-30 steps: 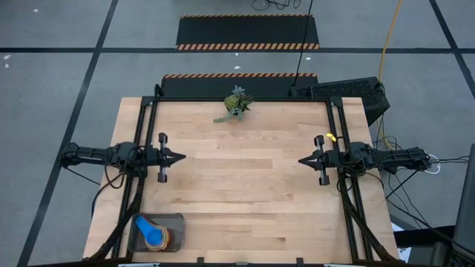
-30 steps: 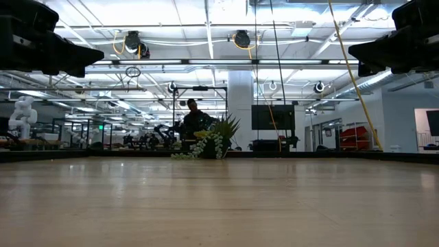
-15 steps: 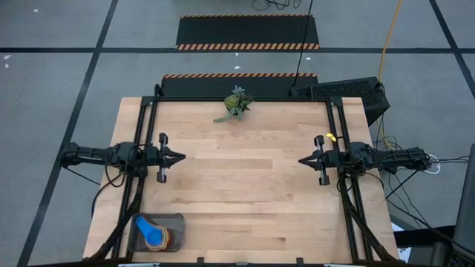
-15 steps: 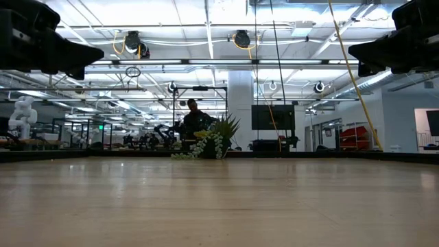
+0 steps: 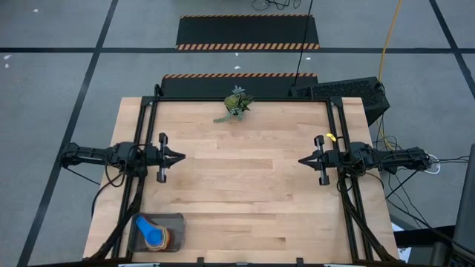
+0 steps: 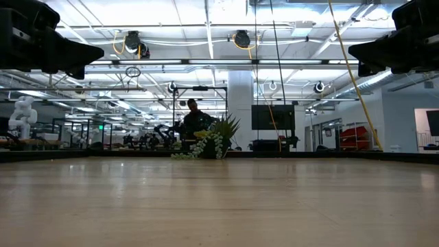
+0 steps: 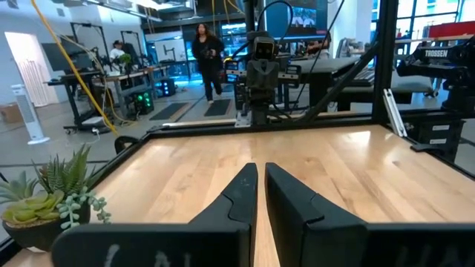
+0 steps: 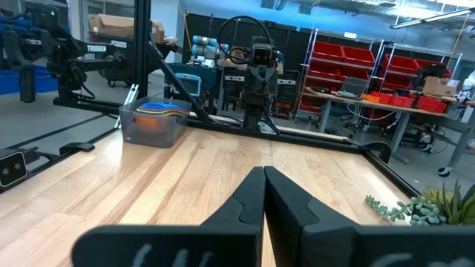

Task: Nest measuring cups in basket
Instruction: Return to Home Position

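Observation:
The clear grey plastic basket (image 5: pixel 157 231) stands at the table's near left corner with the measuring cups (image 5: pixel 151 231) stacked inside, a blue one on top and orange showing beneath; it also shows in the right wrist view (image 8: pixel 152 122). My left gripper (image 5: pixel 180 157) hovers at the table's left side, shut and empty, pointing right. My right gripper (image 5: pixel 302 160) hovers at the right side, shut and empty, pointing left. Both are far from the basket.
A small green leafy plant (image 5: pixel 235 104) stands at the middle of the table's far edge. The wooden table top (image 5: pixel 245 193) between the two grippers is bare. A person (image 6: pixel 194 116) stands in the room beyond the table.

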